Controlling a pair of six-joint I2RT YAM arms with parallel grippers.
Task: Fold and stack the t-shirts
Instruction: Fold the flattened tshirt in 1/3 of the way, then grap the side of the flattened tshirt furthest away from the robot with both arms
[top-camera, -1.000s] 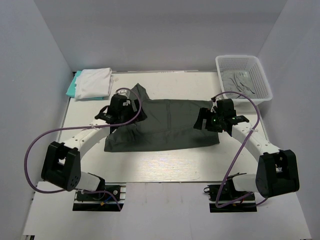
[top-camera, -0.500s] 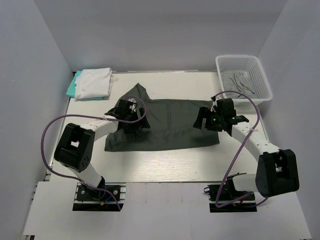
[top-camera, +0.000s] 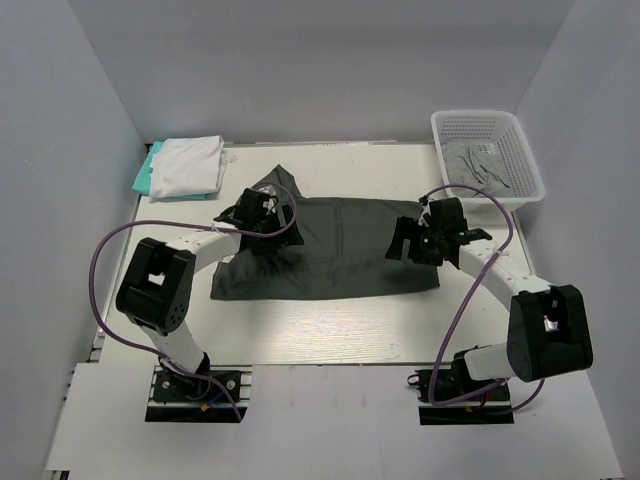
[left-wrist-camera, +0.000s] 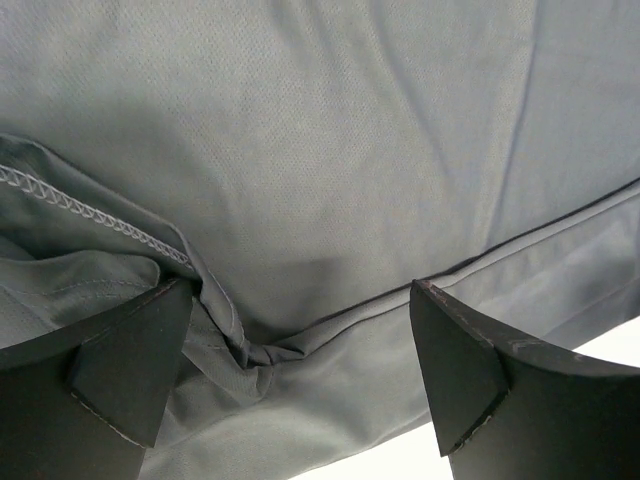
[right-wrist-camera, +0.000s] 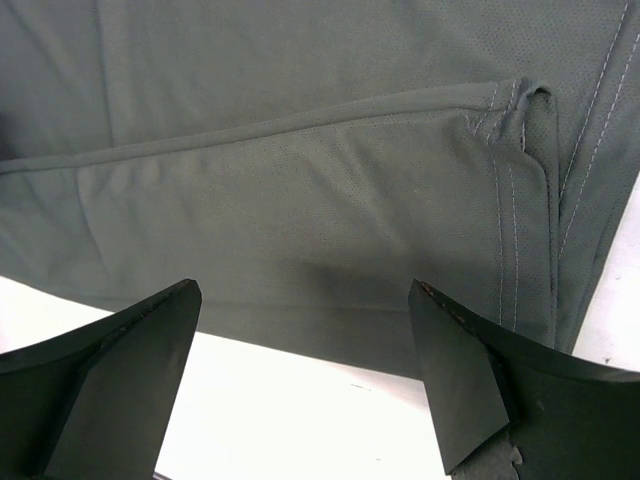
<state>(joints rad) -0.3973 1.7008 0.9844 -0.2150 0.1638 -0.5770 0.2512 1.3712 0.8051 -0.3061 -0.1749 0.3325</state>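
Since a second ago the left gripper (top-camera: 262, 213) has moved lower over the dark charcoal-grey t-shirt (top-camera: 340, 250); the right gripper (top-camera: 412, 240) has barely moved. That shirt lies flat in the middle of the white table (top-camera: 320, 325), its long axis running left to right, with one sleeve poking toward the far edge at its left end.

Both grippers hang over the shirt with their jaws spread wide and nothing held. The left wrist view shows a stitched seam and a small bunched fold of cloth between the dark fingers (left-wrist-camera: 130, 370); whether they touch it I cannot tell. The right wrist view shows the shirt's near edge and a stitched hem, with bare table below.

At the far-left corner a folded white t-shirt (top-camera: 188, 165) rests on a teal t-shirt (top-camera: 143, 175). A lighter grey t-shirt (top-camera: 480, 162) sits crumpled in the white plastic lattice basket (top-camera: 490, 116) at far right.
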